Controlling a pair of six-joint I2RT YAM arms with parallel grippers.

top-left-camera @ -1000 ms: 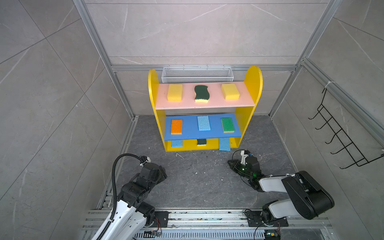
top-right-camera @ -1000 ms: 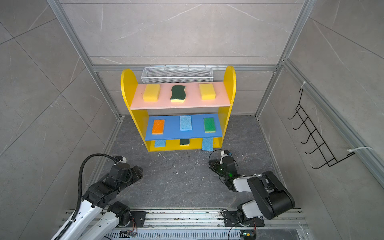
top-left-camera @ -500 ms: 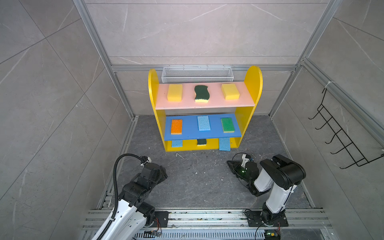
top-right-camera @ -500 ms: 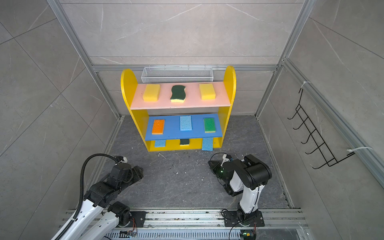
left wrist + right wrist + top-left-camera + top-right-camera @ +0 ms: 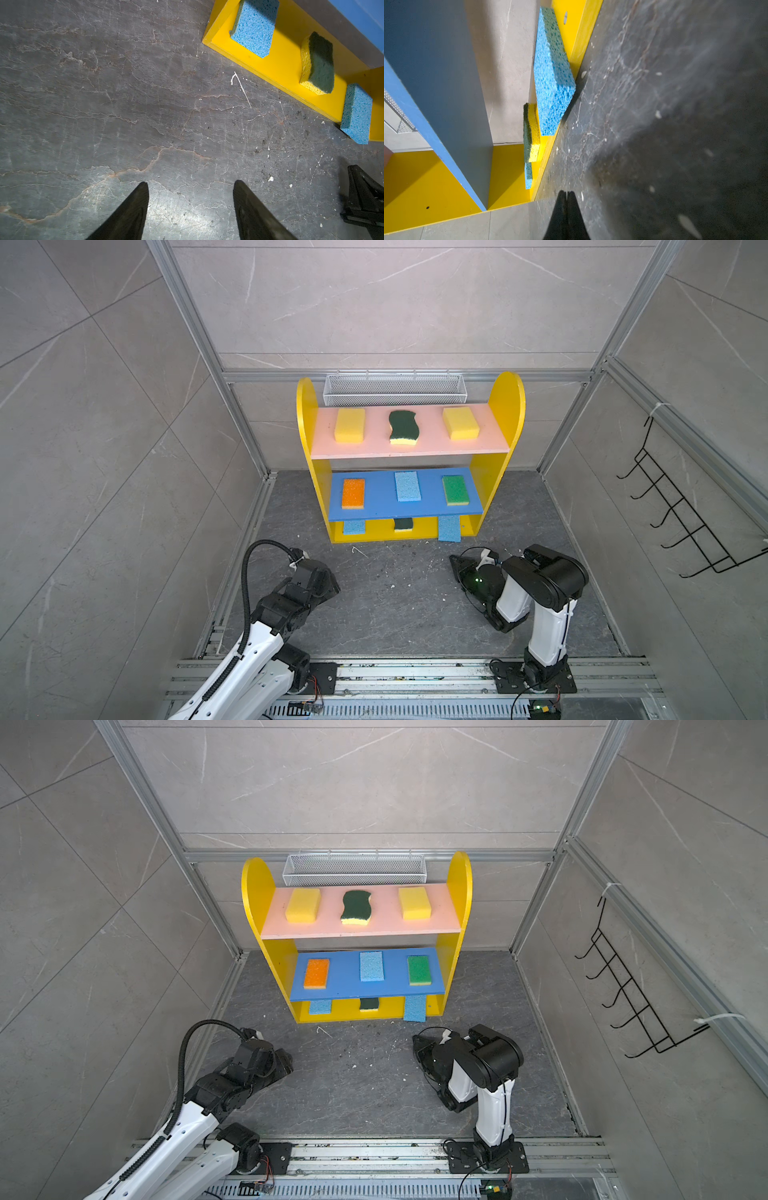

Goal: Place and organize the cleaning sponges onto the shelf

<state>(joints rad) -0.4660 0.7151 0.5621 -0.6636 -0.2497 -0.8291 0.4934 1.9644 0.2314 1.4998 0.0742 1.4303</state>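
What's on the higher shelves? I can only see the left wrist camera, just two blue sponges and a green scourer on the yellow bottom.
Observer: The pink upper board holds a yellow sponge, a dark green scourer in the middle, and another yellow sponge.
Operator: And on top of the blue one?
Observer: The blue middle board carries an orange sponge, a light blue sponge and a green sponge, in a row.
Operator: Anything behind it all?
Observer: A white wire mesh basket, against the back wall behind the pink upper board.
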